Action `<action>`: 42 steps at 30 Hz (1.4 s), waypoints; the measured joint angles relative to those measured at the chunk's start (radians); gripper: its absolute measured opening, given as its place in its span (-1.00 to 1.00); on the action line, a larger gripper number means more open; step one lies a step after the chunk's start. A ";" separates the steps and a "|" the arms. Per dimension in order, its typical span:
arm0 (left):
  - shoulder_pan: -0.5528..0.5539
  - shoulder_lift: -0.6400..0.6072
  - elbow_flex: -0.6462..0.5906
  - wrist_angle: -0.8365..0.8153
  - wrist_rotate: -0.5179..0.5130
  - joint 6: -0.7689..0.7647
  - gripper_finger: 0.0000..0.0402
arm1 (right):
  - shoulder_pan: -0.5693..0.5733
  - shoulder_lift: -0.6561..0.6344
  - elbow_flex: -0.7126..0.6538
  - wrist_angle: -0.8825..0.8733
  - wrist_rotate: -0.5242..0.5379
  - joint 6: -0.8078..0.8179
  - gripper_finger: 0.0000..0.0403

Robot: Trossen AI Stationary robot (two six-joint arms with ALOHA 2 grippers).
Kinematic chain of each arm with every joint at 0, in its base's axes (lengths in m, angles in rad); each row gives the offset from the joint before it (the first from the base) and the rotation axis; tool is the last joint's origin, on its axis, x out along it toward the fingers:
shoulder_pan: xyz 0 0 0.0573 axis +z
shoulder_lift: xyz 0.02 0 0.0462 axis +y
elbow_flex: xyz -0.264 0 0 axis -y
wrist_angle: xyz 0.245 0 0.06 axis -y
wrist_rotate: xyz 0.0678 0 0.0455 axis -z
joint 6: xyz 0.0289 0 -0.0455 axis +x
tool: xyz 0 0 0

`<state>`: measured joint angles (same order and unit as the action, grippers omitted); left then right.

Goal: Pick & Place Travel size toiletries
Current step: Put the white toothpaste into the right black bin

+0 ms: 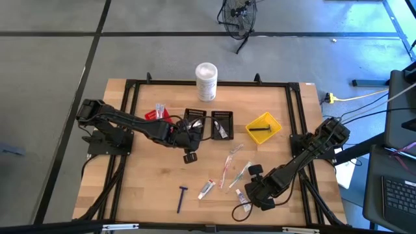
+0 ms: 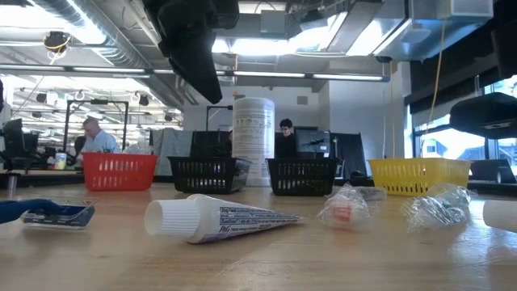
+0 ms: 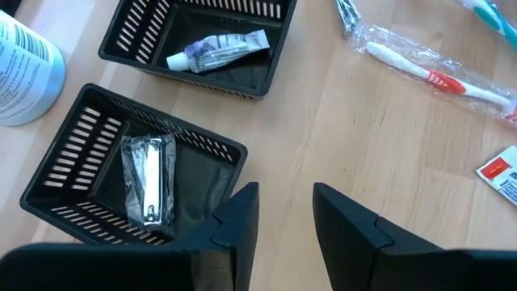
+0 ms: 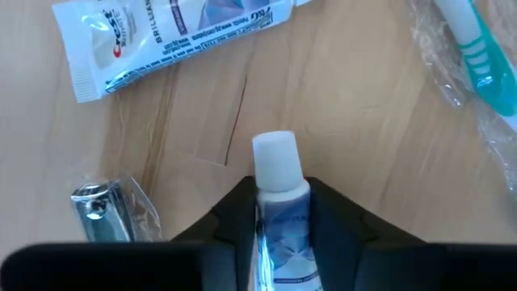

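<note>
The right gripper (image 4: 281, 222) had its fingers closed on a small white tube (image 4: 280, 190) at the near right of the tabletop (image 1: 149, 175). The left gripper (image 3: 284, 214) hovered by the black bins (image 3: 121, 174), fingers parted and empty. Sorting looked partly done: one bin held a tube (image 3: 216, 50), another a wrapped clipper (image 3: 149, 179), while toothbrushes (image 1: 229, 166), a razor (image 1: 181, 197) and another tube (image 1: 207, 189) remained loose.

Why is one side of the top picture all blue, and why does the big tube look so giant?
High view: bluish light tints the floor at right, beside the table. Low view: the toothpaste tube lies close to the camera, so it looms; bright ceiling lights glare behind, and the people are hazy.
</note>
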<state>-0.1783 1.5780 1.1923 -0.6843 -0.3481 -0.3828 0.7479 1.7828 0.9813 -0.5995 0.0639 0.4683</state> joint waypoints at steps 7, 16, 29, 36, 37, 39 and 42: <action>-0.020 -0.076 0.000 -0.109 -0.033 -0.051 -0.43 | -0.009 0.010 0.035 0.018 0.021 -0.007 -0.50; -0.066 -0.244 0.000 -0.344 -0.258 -0.218 -0.43 | -0.092 0.007 0.100 0.022 0.154 -0.115 -0.58; -0.096 -0.292 0.000 -0.368 -0.313 -0.251 -0.43 | -0.313 0.003 0.238 -0.031 0.481 -0.418 -0.55; -0.096 -0.291 0.000 -0.368 -0.312 -0.251 -0.43 | -0.490 -0.008 0.260 -0.019 0.514 -0.528 -0.58; -0.096 -0.291 -0.001 -0.368 -0.313 -0.251 -0.43 | -0.519 -0.008 0.261 -0.014 0.517 -0.519 -0.56; -0.096 -0.291 0.000 -0.368 -0.313 -0.251 -0.43 | -0.575 -0.008 0.261 -0.009 0.528 -0.479 -0.53; -0.096 -0.291 0.000 -0.368 -0.313 -0.251 -0.43 | -0.655 -0.008 0.254 0.054 0.513 -0.391 -0.52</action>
<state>-0.2745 1.2865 1.1919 -1.0519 -0.6613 -0.6335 0.0933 1.7752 1.2353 -0.5455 0.5769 0.0768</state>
